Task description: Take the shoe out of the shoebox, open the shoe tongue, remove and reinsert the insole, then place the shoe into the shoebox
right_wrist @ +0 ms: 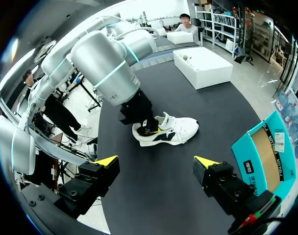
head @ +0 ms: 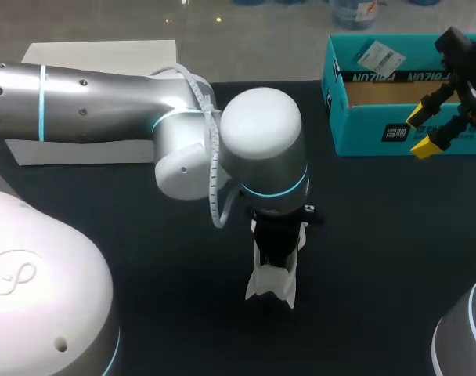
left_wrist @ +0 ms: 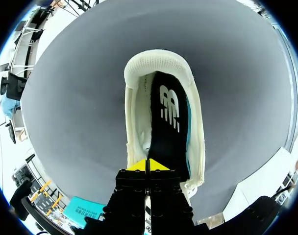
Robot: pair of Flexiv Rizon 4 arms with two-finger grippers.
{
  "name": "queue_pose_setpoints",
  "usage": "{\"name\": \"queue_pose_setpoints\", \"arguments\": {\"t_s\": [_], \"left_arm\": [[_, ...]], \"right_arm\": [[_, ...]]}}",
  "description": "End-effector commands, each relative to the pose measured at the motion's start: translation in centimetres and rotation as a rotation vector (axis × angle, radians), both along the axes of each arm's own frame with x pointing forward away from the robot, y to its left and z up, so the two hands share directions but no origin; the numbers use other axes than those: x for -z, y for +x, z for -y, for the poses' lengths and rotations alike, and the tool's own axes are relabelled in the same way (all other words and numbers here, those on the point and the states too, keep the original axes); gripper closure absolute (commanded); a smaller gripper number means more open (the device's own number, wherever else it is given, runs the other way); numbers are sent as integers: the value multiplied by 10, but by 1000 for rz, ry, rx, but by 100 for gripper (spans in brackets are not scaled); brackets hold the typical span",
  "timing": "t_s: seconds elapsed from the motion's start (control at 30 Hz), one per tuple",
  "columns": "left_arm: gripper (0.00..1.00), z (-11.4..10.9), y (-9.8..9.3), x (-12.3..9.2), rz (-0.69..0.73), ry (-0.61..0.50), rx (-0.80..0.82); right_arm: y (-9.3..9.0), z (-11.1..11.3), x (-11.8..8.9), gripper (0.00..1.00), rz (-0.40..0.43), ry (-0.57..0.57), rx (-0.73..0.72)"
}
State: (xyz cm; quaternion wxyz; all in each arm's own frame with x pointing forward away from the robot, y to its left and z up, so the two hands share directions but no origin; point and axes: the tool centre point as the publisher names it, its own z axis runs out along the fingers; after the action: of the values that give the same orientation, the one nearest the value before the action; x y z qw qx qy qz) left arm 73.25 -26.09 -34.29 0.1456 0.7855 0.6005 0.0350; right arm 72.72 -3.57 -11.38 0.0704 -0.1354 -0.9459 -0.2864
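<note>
Black insole (left_wrist: 163, 139) apparently between left jaws

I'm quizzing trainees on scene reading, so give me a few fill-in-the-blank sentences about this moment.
The shoe stands on the ___, outside the teal box. The fingers of the right end effector are ___. The insole in the shoe is ___ in colour.
Missing words: table; open; black.

Head view looks down from behind the table (head: 191, 298). Both wrist views share the shoe (right_wrist: 173, 129): left close above, right farther off.
</note>
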Motion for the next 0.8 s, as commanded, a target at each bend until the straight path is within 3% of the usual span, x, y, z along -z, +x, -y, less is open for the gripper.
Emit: {"name": "queue_pose_setpoints", "arguments": {"t_s": [0.03, 0.47, 0.6, 0.8], "left_arm": [[100, 0, -4, -7, 11, 12, -3], [100, -24, -9, 8, -35, 54, 3], [100, -32, -18, 4, -37, 57, 21], [100, -32, -2, -3, -4, 52, 13]], "right_arm": [[2, -1, 1, 0, -2, -3, -1], [2, -1, 1, 0, -2, -3, -1], [2, -1, 1, 0, -2, -3, -1], [2, -1, 1, 0, -2, -3, -1]]}}
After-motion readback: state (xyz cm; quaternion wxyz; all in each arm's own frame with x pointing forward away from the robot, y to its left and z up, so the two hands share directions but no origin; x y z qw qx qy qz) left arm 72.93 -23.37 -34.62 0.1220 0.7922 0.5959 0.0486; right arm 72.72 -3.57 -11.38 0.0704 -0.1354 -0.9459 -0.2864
